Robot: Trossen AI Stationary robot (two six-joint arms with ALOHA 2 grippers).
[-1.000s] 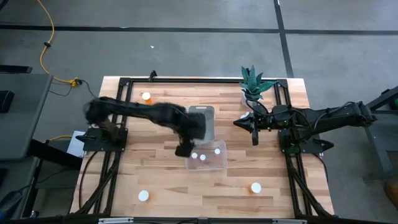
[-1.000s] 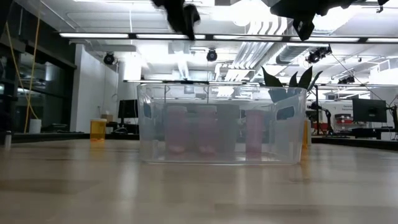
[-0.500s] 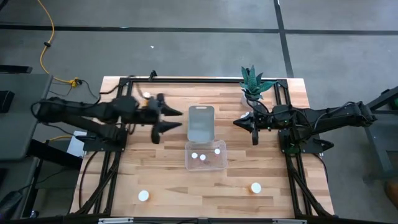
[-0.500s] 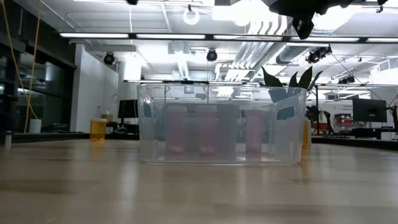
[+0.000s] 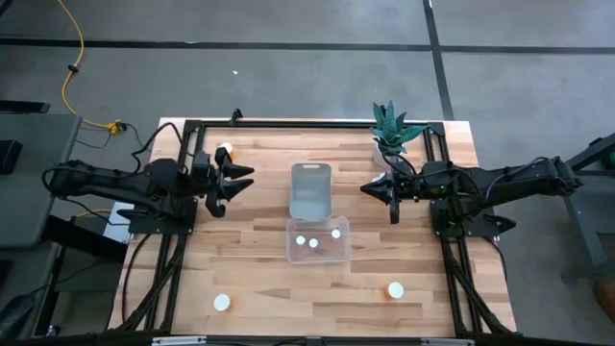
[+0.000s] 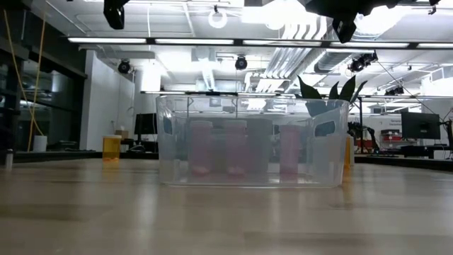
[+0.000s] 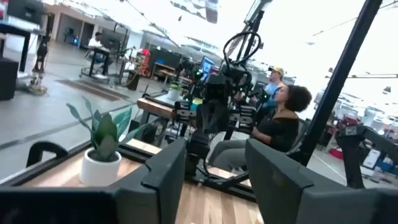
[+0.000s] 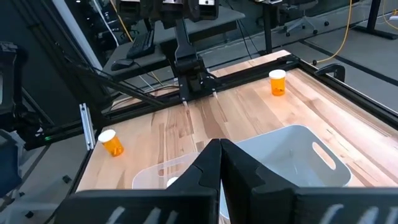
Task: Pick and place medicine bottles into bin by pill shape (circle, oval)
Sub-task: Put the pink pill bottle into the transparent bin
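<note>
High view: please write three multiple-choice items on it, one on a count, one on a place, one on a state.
1. How many medicine bottles stand inside the clear bin?
A. one
B. three
C. five

2. Where is the potted plant?
A. at the table's far edge, near the right pincer
B. inside the clear bin
C. at the near edge, between two bottles

3. How is the left pincer?
A. shut on a bottle
B. shut and empty
C. open and empty

Answers:
1. B: three white caps show inside the bin.
2. A: the plant stands in the far corner on the right arm's side, just beyond that pincer.
3. C: its two fingers are spread apart, with nothing between them.
</note>
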